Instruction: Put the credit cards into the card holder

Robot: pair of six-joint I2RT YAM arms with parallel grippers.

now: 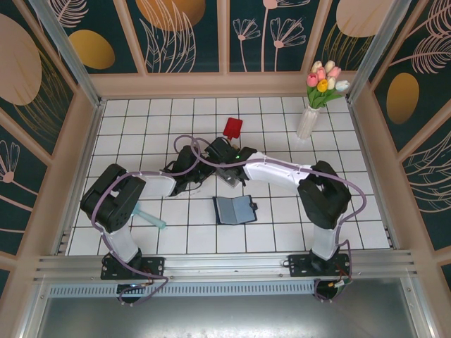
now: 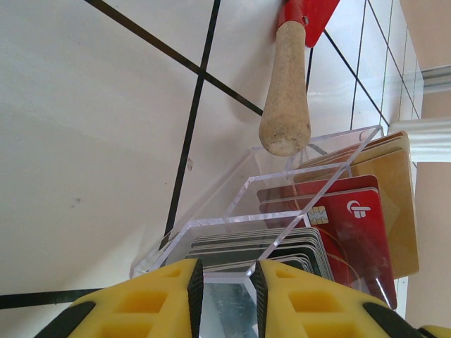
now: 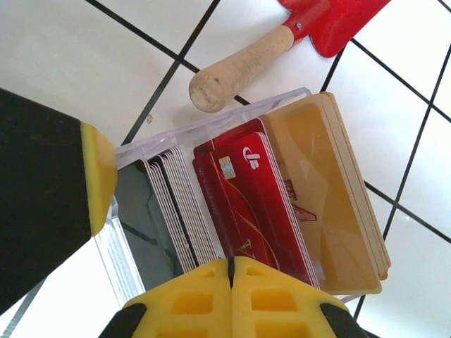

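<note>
My right gripper (image 3: 231,271) is shut on nothing near the red plastic cards (image 3: 254,204), bottom centre; my left gripper (image 2: 225,296) narrowly clamps the clear plastic box (image 2: 211,215).

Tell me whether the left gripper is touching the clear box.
Touching. In the left wrist view, the left gripper clamps the near wall of the box, with a yellow finger pressed on each side.

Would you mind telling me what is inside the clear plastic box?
The clear box holds three stacks: grey-white cards, red cards and yellow-orange cards. The right hand is close to their near ends.
</note>
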